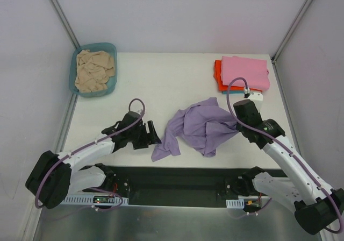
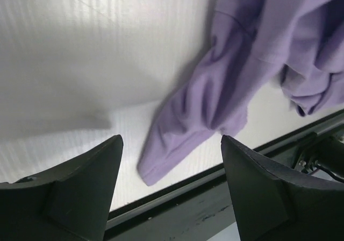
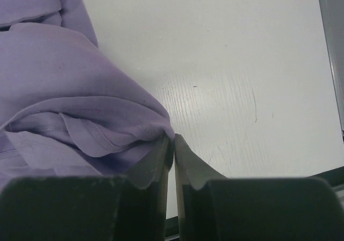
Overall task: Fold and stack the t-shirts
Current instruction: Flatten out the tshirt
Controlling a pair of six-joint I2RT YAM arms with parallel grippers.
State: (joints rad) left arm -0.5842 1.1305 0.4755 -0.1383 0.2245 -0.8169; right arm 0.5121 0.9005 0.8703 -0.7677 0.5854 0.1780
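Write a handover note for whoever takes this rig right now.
Left tool: open, empty, low over the table, just short of the lavender t-shirt's near corner.
Right tool: shut on the lavender t-shirt's right edge.
Lavender t-shirt: crumpled mid-table, unfolded.
Done: pink t-shirt folded on top of the orange-red t-shirt, far right, with a teal edge showing beneath.
Left: fold and stack the lavender one, then the beige t-shirt bunched in the basin.

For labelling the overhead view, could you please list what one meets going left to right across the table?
teal basin holding a beige t-shirt → left gripper → lavender t-shirt → pink t-shirt lying over an orange-red one
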